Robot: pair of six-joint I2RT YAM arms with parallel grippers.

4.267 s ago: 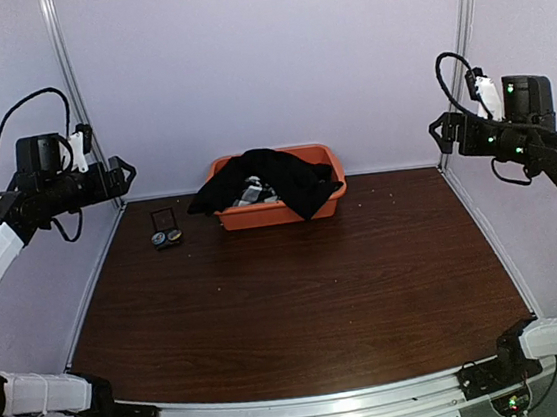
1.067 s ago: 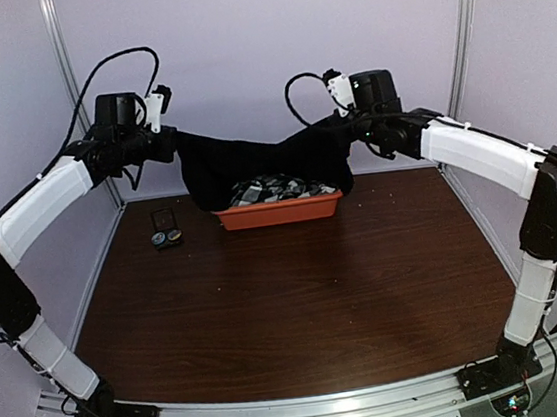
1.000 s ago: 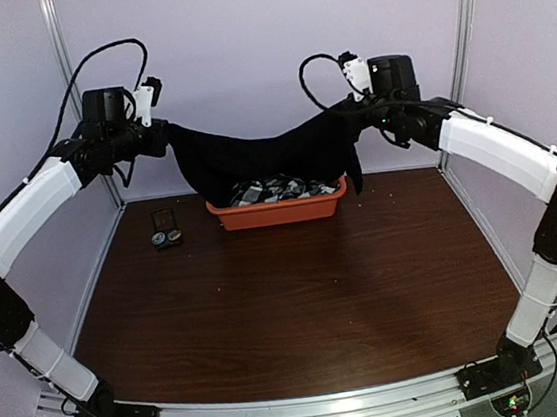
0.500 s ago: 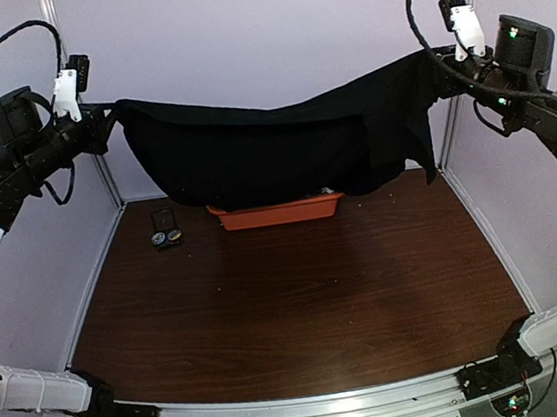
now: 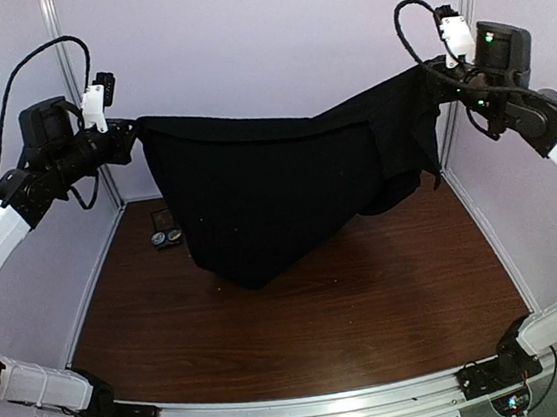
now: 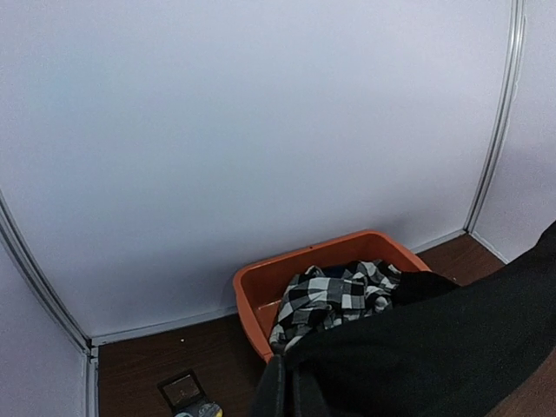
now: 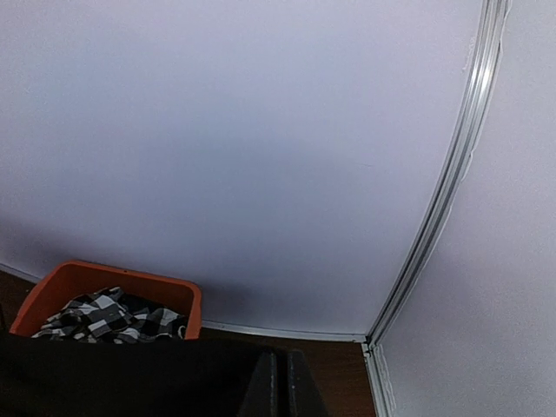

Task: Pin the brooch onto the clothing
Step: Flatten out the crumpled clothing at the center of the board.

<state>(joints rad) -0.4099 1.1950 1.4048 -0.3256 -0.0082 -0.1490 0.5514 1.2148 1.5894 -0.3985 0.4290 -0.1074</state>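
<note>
1. Two clamps carry everything here: the black shirt [image 5: 276, 189] hangs spread in the air above and in front of the orange bin [image 6: 252, 300], with the left gripper [image 5: 130, 140] closed on one upper corner and the right gripper [image 5: 434, 75] closed on the other. If either pinch is shallow, that corner could slide free and the shirt would swing down off one arm. The side toward the right gripper is doubled over itself, so laying the shirt on the table [image 5: 368, 289] like this would likely leave the front creased or covered.
2. Lowering too close to the orange bin could catch the drooping hem on its rim and tip or drag it.
3. Inside the bin, the checked fabric [image 6: 330, 295] lies loose clear of the lifted shirt and is not getting pulled out with it.
4. Left of the bin, the dark square case [image 5: 163, 219] and the round pieces [image 5: 167, 238] sit near the hanging hem; a sweep could scatter or bury them. They are too small to identify.
</note>
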